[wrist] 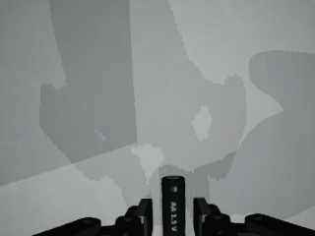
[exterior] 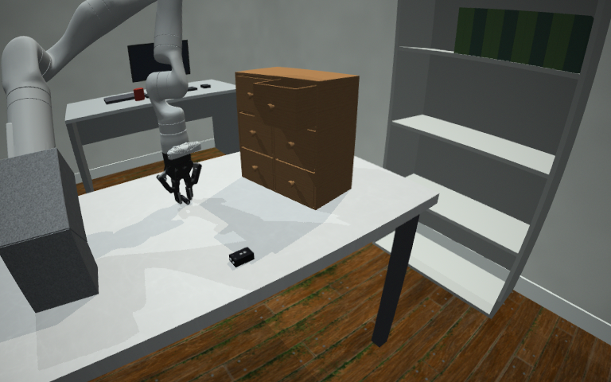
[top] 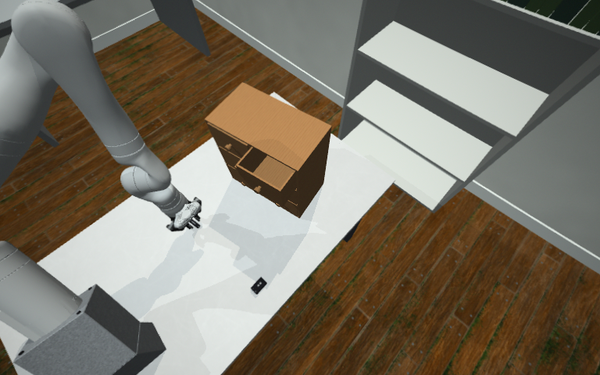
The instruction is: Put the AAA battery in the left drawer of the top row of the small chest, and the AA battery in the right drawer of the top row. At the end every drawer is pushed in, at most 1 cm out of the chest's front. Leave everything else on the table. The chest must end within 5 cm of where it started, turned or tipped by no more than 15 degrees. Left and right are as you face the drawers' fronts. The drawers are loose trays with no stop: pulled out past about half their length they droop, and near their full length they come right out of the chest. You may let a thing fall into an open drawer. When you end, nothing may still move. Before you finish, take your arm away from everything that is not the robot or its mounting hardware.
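My gripper [top: 194, 223] [exterior: 184, 198] [wrist: 172, 212] points down just above the table, left of and in front of the chest. It is partly open. The AA battery [wrist: 173, 204], black with white lettering, lies between its fingers with a gap on each side. The wooden chest [top: 265, 119] [exterior: 337, 134] stands upright at the back of the table. Its top right drawer [top: 258, 178] [exterior: 288, 107] is pulled part way out; no battery shows in the visible part. The top left drawer [top: 228, 146] [exterior: 251, 94] looks in or nearly in. I cannot see the AAA battery.
A small black block [top: 258, 285] [exterior: 242, 256] with pale dots lies near the long edge of the white table [top: 248, 326] [exterior: 180, 310]. The robot's grey pedestal [top: 83, 340] [exterior: 44, 265] stands at the other end. A tall shelf [top: 447, 75] [exterior: 468, 130] stands beyond the chest.
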Motion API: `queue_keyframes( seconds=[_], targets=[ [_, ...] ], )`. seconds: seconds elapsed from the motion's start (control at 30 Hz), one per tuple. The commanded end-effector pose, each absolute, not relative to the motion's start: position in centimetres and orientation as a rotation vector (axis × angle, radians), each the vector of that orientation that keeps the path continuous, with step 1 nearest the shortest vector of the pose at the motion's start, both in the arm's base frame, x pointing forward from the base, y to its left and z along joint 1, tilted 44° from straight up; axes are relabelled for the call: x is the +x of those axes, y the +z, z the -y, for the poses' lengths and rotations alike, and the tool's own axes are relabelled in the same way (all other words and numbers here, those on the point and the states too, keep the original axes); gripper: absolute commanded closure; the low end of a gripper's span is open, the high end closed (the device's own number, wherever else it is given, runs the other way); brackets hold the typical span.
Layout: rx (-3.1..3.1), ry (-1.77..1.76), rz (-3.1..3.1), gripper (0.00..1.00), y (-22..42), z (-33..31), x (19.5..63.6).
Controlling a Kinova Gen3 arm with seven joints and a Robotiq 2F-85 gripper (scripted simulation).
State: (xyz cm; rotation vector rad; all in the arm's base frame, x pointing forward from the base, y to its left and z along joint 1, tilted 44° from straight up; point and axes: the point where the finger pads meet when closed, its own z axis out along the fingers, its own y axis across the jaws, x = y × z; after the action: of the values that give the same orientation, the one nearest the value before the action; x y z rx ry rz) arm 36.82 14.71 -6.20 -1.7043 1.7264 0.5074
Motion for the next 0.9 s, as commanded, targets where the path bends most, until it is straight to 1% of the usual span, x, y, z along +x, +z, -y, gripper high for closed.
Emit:
queue_keyframes(
  seconds=[0.0,0.5,0.53,0.87],
  targets=[
    [-1.705,0.507,-1.726,0.71,-6.20,-14.71,36.81],
    [-1.705,0.507,-1.726,0.71,-6.20,-14.71,36.81],
    [-1.705,0.507,-1.726,0.91,-6.20,-14.71,36.81],
    [-1.705,0.507,-1.726,0.91,-6.20,-14.71,36.81]
  ],
)
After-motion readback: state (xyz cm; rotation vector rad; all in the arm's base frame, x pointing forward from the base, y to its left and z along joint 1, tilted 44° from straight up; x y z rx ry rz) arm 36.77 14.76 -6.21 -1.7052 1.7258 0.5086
